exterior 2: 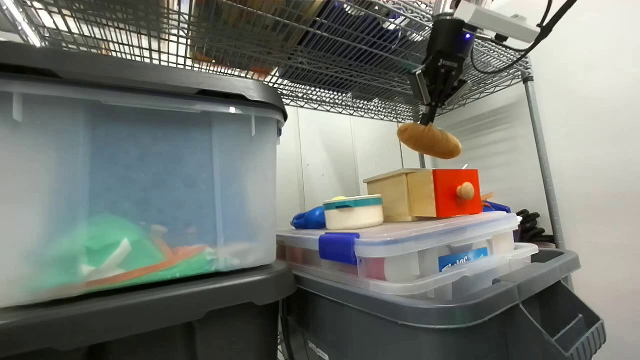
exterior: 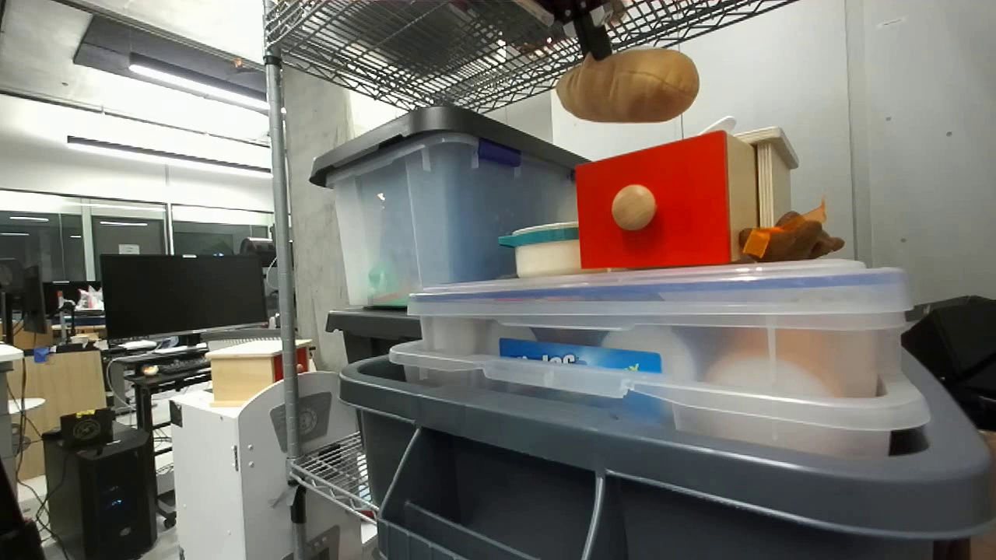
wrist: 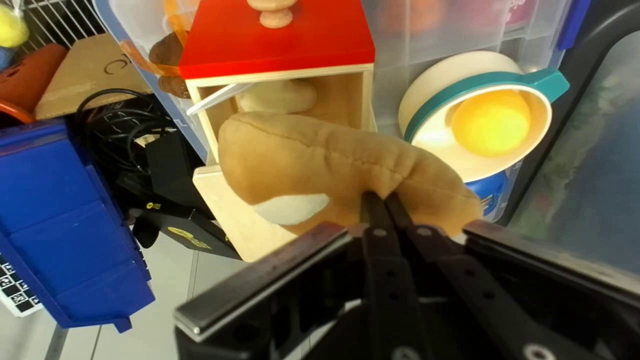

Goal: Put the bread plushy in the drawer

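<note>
- There's the pincer (wrist: 381, 202), clenched on the bread (exterior 2: 430, 142), both fingers (wrist: 374, 215) nipping it off-centre.
- And the bread is up in the air, above the drawer (exterior: 692, 194), with a gap between the two in both exterior views; in an exterior view it hangs tilted, one end lower.
- The drawer stands pulled out from its wooden box (exterior 2: 397, 197), red front and round knob (exterior: 634, 207) facing outward.
- Peek in from the wrist view: a pale rounded thing (wrist: 280, 96) lies inside, and a white strip (wrist: 217, 97) pokes over the edge!
- Near the drawer on one side, the teal-rimmed pot (wrist: 465, 80), something yellow (wrist: 492, 122) in it, a blue thing (exterior 2: 314, 218) just beside.
- Opposite side: a brown plush (exterior: 797, 239) with orange bits.
- Underneath drawer and pot, a clear bin (exterior: 661, 307), set on a grey tub (exterior: 545, 424).
</note>
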Controlling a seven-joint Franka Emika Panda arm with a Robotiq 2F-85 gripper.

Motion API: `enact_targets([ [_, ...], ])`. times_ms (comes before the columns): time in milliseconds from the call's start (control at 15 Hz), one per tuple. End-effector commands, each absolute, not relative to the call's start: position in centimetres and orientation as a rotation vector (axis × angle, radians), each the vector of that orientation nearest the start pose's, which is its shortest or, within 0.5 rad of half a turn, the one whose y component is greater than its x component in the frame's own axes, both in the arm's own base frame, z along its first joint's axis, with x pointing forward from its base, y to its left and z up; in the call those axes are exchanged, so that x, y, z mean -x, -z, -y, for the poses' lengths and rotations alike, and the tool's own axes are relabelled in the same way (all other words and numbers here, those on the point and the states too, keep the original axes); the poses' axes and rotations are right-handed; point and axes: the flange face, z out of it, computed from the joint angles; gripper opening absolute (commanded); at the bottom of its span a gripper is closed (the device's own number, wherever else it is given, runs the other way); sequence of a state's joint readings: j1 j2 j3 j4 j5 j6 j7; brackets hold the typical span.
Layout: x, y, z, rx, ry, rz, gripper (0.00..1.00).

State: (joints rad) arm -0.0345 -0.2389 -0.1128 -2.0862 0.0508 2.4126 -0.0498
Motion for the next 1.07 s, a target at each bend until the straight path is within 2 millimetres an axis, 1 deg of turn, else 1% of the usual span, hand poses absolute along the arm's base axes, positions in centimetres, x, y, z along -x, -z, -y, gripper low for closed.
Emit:
enact_targets([
  [0,-52.2,-58.3,8.9,2.967,0.867,-0.193,0.01],
  [267,-52.5,-57.5,8.5,2.952,0.853,-0.187,0.01],
  [600,-53.2,-57.2,8.9,2.914,0.847,-0.157,0.01],
  [733,-53.3,-56.9,8.9,2.904,0.844,-0.143,0.01],
  [1000,-53.2,-57.0,9.3,2.900,0.853,-0.129,0.01],
])
